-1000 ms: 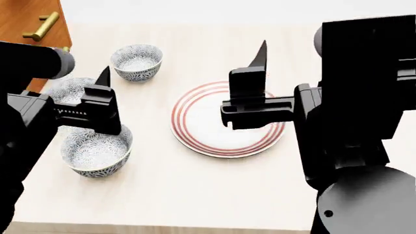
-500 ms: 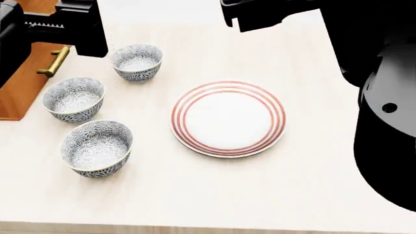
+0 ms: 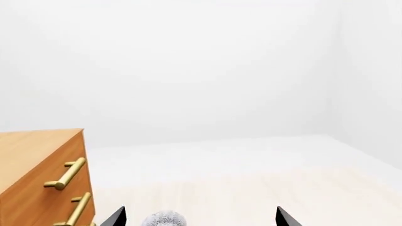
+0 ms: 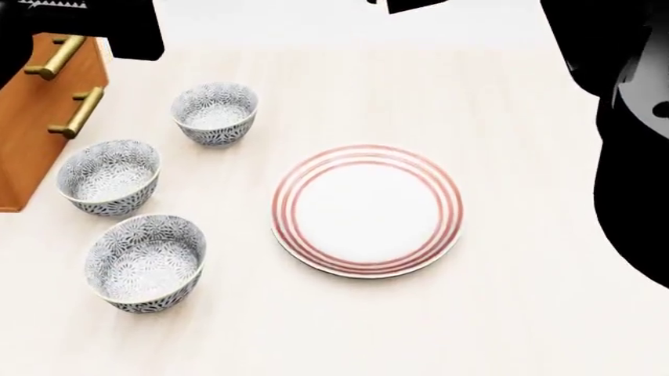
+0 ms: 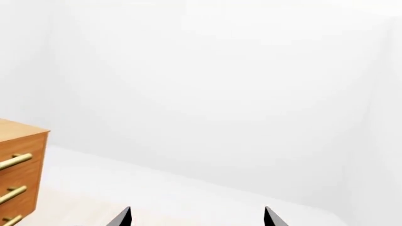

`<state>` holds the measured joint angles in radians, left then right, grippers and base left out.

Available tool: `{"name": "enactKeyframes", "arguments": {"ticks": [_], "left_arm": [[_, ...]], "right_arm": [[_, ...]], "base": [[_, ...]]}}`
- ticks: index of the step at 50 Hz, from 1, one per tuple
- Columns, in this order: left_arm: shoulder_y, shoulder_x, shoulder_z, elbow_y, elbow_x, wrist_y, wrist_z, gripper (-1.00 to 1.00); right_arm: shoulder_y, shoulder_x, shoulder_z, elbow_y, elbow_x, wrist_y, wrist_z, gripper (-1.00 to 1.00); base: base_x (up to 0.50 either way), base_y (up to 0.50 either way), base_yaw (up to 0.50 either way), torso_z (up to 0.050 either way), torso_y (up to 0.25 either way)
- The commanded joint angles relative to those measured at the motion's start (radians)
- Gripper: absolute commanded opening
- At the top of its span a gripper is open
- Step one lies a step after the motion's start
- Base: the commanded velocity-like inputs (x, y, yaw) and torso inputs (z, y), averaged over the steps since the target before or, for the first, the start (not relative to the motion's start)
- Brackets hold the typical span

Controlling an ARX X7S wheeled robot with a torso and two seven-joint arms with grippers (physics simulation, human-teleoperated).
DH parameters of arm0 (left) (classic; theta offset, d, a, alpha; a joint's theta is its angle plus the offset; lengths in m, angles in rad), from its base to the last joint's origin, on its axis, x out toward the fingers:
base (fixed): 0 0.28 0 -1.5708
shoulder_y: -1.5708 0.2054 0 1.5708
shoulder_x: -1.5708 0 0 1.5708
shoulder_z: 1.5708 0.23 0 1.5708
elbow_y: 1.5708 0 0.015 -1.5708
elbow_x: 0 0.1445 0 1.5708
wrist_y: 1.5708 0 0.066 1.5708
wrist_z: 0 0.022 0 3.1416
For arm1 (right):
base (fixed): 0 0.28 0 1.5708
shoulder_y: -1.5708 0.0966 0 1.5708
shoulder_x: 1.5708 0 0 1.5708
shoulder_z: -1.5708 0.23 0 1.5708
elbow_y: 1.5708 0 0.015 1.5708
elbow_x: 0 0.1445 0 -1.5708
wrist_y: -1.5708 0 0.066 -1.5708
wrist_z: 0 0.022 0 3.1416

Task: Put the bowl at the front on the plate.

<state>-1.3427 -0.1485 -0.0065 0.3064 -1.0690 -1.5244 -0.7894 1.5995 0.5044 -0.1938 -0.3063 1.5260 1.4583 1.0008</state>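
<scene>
in the head view we look down on a pale wooden table (image 4: 418, 329). the bowl (image 4: 146, 262) we are to move sits nearest us at the left, upright and free of any grip. two look-alike bowls stand behind it in a slanting row: a middle bowl (image 4: 109, 177) and a far bowl (image 4: 215, 113), none of the three touching. the plate (image 4: 367, 210) lies flat beside the row, toward the table's centre, with nothing on it, and the bowl is near it but apart. a wooden drawer cabinet (image 4: 47, 117) with brass handles stands at the left edge of the table.

only dark parts of our arms show along the head view's top and right edges; that view shows no fingertips. the wrist views supply them. in the left wrist view the two tips of the left gripper (image 3: 199, 217) poke in at the frame's edge, set wide apart with nothing between them but the rim of one patterned bowl (image 3: 164, 220) well beyond; we cannot tell which bowl it is. this view also shows the cabinet's (image 3: 47, 179) handles side-on and the white wall, which the head view does not.

in the right wrist view the right gripper (image 5: 196, 216) likewise shows two tips spread wide and holding nothing, facing the white wall, with the cabinet (image 5: 19, 174) at one side. neither the bowls nor the plate appear there.
</scene>
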Motion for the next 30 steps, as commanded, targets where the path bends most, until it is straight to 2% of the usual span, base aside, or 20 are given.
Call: {"name": "enactKeyframes", "arguments": {"ticks": [1, 30], "left_arm": [[-0.007, -0.011, 0.006, -0.011, -0.046, 0.011, -0.034, 1.00], [0.006, -0.044, 0.035, -0.022, -0.100, 0.059, -0.068, 1.00]], "right_arm": [[0.003, 0.012, -0.022, 0.002, 0.004, -0.023, -0.014, 1.00], [0.010, 0.031, -0.056, -0.002, 0.014, -0.063, -0.024, 1.00]], "base": [[0.25, 0.00, 0.00, 0.000, 0.000], [0.25, 0.00, 0.00, 0.000, 0.000]]}}
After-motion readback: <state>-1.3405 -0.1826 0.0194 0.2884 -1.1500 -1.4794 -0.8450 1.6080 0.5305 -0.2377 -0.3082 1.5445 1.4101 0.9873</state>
